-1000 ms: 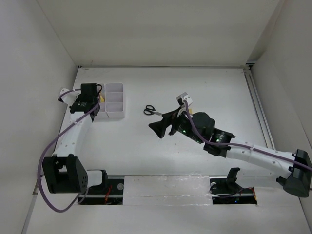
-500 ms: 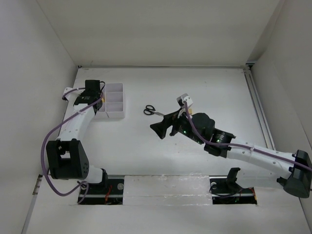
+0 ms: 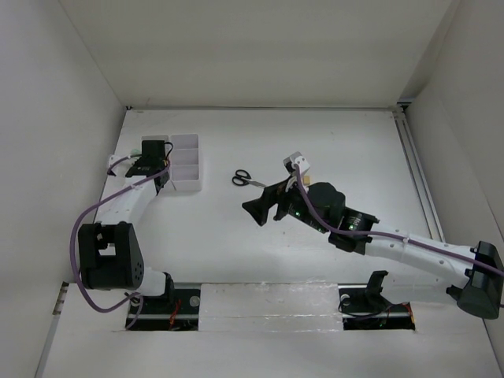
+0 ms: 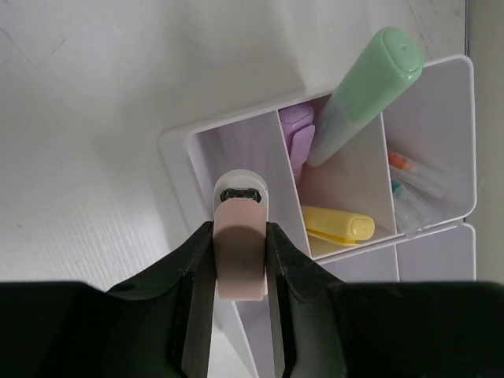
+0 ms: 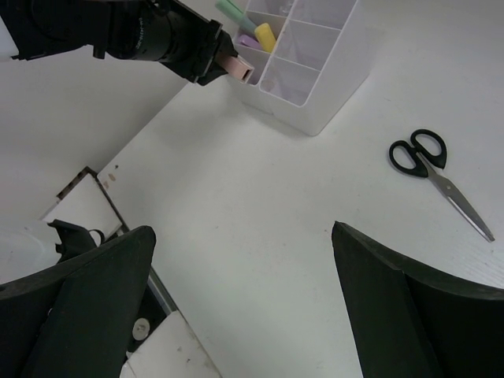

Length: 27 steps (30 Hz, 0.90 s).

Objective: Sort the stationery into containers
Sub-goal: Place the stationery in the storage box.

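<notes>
— What has changed on your left?
— Your left gripper [image 4: 239,246] has swung over the tray [image 4: 228,126]. It is clamped on the stapler [image 4: 239,232], above an empty corner compartment, so I judge it ready to drop.
— And your right?
— Your right gripper [image 5: 244,303] gapes wide and holds nothing. The scissors [image 5: 437,177] lie outside the tray, unsorted.

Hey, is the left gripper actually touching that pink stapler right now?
Touching. The left wrist view shows the left gripper clamped against both sides of the pink stapler, with no gap.
</notes>
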### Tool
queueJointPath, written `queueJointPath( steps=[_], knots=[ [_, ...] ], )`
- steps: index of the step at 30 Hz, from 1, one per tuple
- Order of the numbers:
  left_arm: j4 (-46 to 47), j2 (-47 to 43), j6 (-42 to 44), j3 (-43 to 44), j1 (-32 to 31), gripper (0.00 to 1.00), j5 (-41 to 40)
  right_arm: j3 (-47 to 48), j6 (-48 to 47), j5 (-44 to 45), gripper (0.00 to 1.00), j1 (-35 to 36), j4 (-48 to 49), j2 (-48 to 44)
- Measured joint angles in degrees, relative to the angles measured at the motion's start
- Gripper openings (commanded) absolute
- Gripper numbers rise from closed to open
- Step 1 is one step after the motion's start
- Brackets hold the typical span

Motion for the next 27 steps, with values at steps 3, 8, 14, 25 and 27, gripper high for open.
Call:
queueJointPath(
  steps=[3,8,14,25,27],
  knots=[
    [1.42,0.0,-1.33,-0.72,0.0,0.0,0.22,0.0,-0.55,-0.55,1.0,0.0,-0.22,0.0],
    [4.13,-0.02,-3.08,-1.84,0.0,0.0,0.22,0.0,-1.05,-1.88,1.0,0.0,-0.24,0.15],
    [6.58,-0.02,-4.76,-4.28,0.0,0.0,0.22,0.0,-1.27,-2.84,1.0,0.0,-0.24,0.17],
    [9.42,0.2,-5.68,-5.55,0.0,0.0,0.0,0.0,-1.86,-4.46,1.0,0.0,-0.26,0.22],
    [9.66,0.5,-5.7,-5.55,0.0,0.14,-0.02,0.0,-1.9,-4.46,1.0,0.0,-0.24,0.39]
  ],
)
